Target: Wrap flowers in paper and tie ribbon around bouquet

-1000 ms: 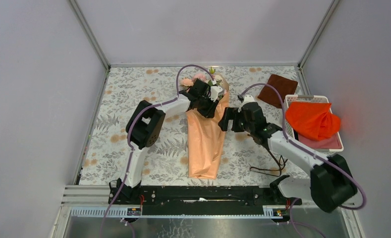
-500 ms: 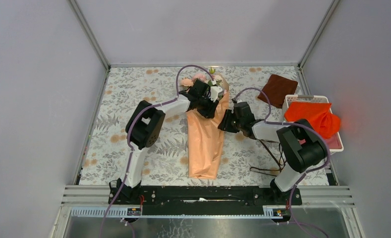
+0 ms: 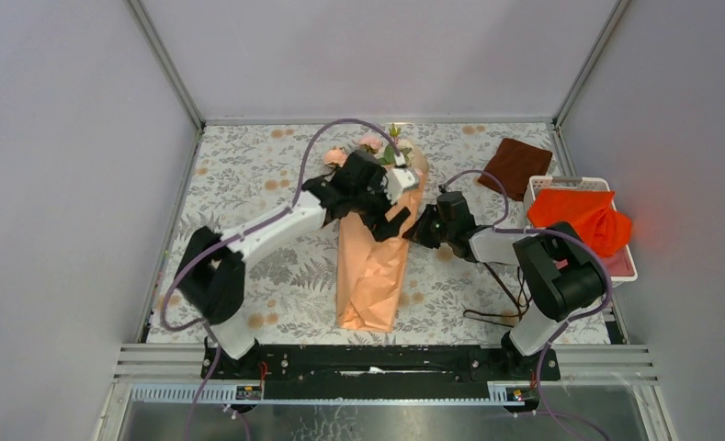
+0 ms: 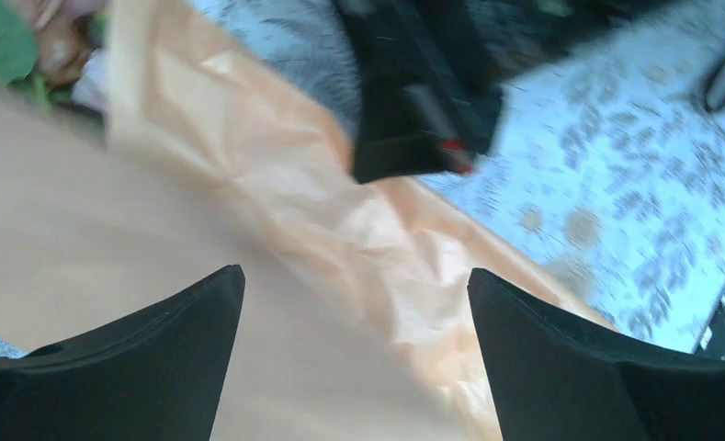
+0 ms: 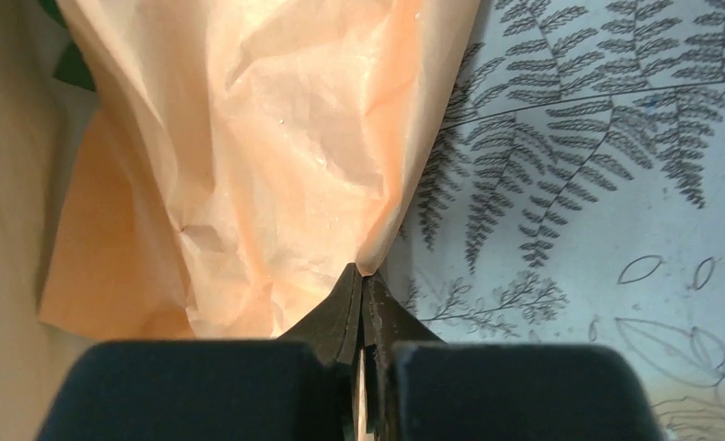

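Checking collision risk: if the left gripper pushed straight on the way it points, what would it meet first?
The left gripper would most likely meet the crumpled peach-orange paper cone between its open jaws; depth is unclear.

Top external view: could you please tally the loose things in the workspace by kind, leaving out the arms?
Cloths: 2 (dark brown cloth, bright orange cloth)
Wrapped bouquet: 1
White basket: 1
Thin dark ribbon: 1
Total: 5
The pink patch under the orange cloth is unclear, so it is not counted.
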### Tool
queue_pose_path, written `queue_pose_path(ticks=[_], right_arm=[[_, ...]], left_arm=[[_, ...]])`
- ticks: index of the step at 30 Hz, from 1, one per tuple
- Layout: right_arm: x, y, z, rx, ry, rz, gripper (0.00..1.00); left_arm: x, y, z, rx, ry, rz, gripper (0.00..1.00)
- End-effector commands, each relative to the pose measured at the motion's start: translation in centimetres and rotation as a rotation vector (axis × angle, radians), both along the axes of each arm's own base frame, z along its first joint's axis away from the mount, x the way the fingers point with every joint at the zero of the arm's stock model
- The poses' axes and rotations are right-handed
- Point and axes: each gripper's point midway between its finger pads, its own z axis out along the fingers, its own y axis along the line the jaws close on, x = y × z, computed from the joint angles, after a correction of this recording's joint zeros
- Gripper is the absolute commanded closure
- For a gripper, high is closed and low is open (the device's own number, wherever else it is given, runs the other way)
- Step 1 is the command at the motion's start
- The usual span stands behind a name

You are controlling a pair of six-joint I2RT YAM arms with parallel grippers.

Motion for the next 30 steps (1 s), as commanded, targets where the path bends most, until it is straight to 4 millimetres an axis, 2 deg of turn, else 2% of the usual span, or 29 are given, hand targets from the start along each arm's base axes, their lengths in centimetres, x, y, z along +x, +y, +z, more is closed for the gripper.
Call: queue_pose_path(ticks=[1,2,5,7,9,11,14,15,16,18,19,21,23,25,27,29,30], right_arm=[[0.9,1.3,3.9,0.143,-0.03,-0.057,1.0],[0.9,1.4,3.6,0.148,-0.015,-0.065,1.0],[0.8,1.7,2.6,0.149,0.014,-0.058,1.0],[0.7,1.5,1.3,0.13,0.035,-0.061,1.0],[0.6,1.4,0.4,0.116,0.05,-0.062,1.0],[0.5,1.2,-0.2,0.1,0.053,-0.058,1.0],[0.5,0.8,-0.9,0.077,0.055,-0.07,1.0],[0.6,0.7,-1.0,0.068,0.055,-0.07,1.0],[0.5,0.6,-1.2,0.054,0.057,-0.068,1.0],[0.3,0.3,-1.4,0.045,0.056,-0.07,1.0],[0.4,0.3,-1.3,0.046,0.053,-0.072,1.0],[0.4,0.5,-1.3,0.049,0.053,-0.065,1.0],[0.6,0.6,-1.4,0.048,0.053,-0.059,1.0],[0.7,0.7,-1.4,0.047,0.052,-0.055,1.0],[0.8,0.8,-1.4,0.046,0.052,-0.051,1.0],[0.9,0.8,-1.3,0.045,0.049,-0.047,1.0],[0.9,0.9,-1.2,0.045,0.047,-0.046,1.0]], left_arm=[[-4.8,1.4,-2.7,0.196,-0.086,-0.106,0.01],[-4.6,2.0,-3.6,0.232,-0.103,-0.089,0.01],[-1.3,4.4,-6.3,0.239,-0.159,0.012,0.01],[0.2,5.3,-7.3,0.192,-0.167,0.005,0.01],[0.6,5.5,-7.4,0.155,-0.195,-0.035,0.01],[-0.8,4.4,-5.7,0.099,-0.171,-0.115,0.01],[-4.3,2.4,-0.1,-0.01,-0.113,-0.226,0.01],[-4.7,2.5,2.0,-0.032,-0.12,-0.219,0.01],[-4.1,3.4,3.8,-0.03,-0.146,-0.163,0.01],[-2.1,7.2,6.0,-0.041,-0.125,0.033,0.01],[-1.0,9.8,6.3,-0.051,-0.08,0.139,0.01],[1.2,16.0,5.5,-0.081,0.015,0.361,0.02],[2.0,22.7,2.4,-0.113,0.109,0.576,0.02],[2.1,28.3,-0.6,-0.167,0.206,0.766,0.01],[1.6,31.8,-3.6,-0.232,0.331,0.89,0.01],[1.1,33.6,-6.7,-0.303,0.471,0.968,0.01],[0.8,33.7,-7.9,-0.338,0.533,0.986,0.01]])
